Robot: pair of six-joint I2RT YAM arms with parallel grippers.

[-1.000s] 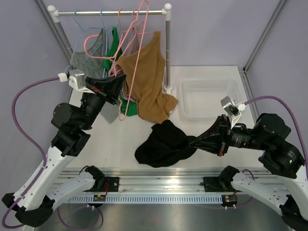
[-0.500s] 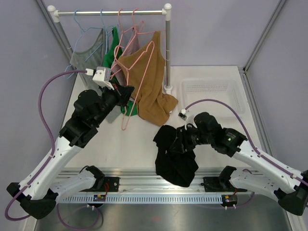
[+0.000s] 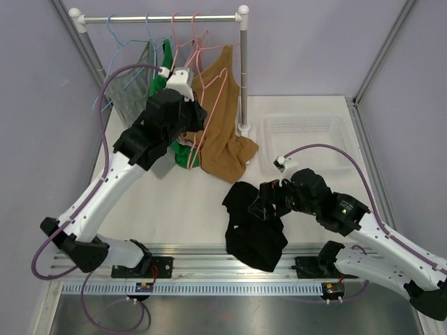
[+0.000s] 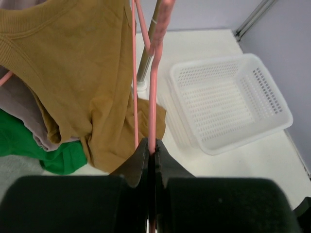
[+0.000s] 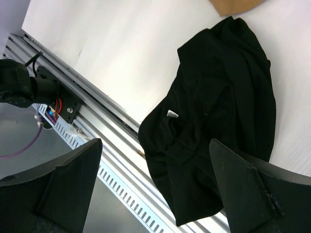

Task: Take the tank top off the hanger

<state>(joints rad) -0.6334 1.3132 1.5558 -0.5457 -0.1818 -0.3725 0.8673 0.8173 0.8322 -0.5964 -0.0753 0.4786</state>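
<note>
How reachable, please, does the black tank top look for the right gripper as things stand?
Probably yes: the right gripper hangs open just over the black tank top, with nothing between them.

The left gripper has lowered the pink hanger from high at the left down against the brown top. The right gripper swung inward, dragged the black tank top onto the near edge of the table, and has spread its jaws wide

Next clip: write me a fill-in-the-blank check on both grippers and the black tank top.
The left gripper is ___ on the thin pink hanger.
The right gripper hovers ___ over the crumpled black tank top.
The tank top lies ___ the white perforated plastic basket.
Missing: shut; open; outside.
</note>
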